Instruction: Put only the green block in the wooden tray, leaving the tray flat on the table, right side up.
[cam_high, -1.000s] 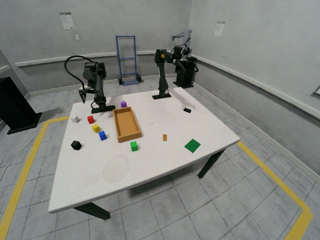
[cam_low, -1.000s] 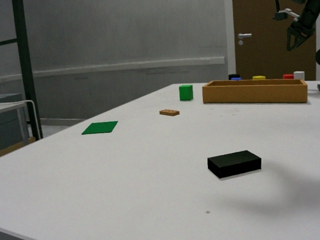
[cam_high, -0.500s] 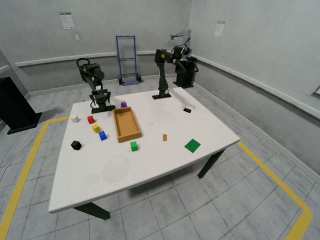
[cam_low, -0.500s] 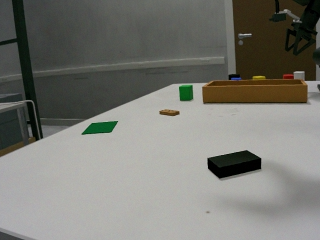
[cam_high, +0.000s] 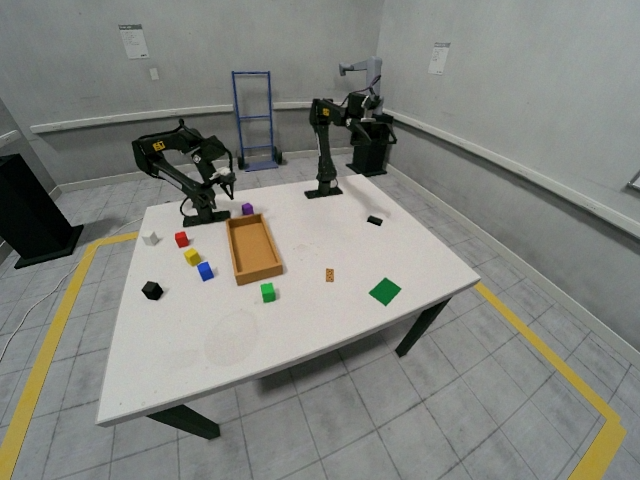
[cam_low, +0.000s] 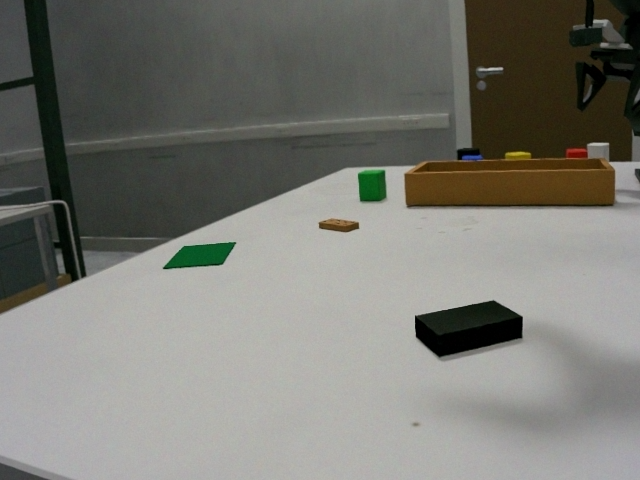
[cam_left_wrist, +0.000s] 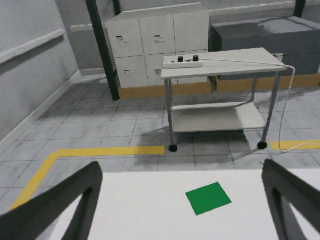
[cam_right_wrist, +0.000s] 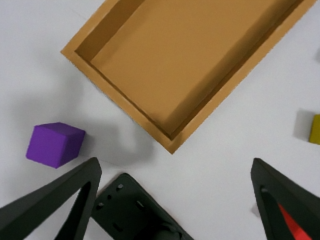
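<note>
The green block (cam_high: 267, 291) sits on the white table just off the near short end of the wooden tray (cam_high: 253, 248); it also shows in the exterior view (cam_low: 372, 185), left of the tray (cam_low: 509, 180). The tray lies flat, right side up and empty, as the right wrist view (cam_right_wrist: 185, 65) shows. My right gripper (cam_high: 227, 188) is open and empty, hanging above the tray's far end near a purple block (cam_right_wrist: 55, 144). My left gripper (cam_high: 379, 135) is open and empty, held high at the table's back, far from the block.
White (cam_high: 149, 237), red (cam_high: 181, 239), yellow (cam_high: 191, 256), blue (cam_high: 205, 270) and black (cam_high: 151, 290) blocks lie beside the tray. A small brown plate (cam_high: 329, 274), a flat green square (cam_high: 385, 290) and a black slab (cam_high: 374, 220) lie on its other side.
</note>
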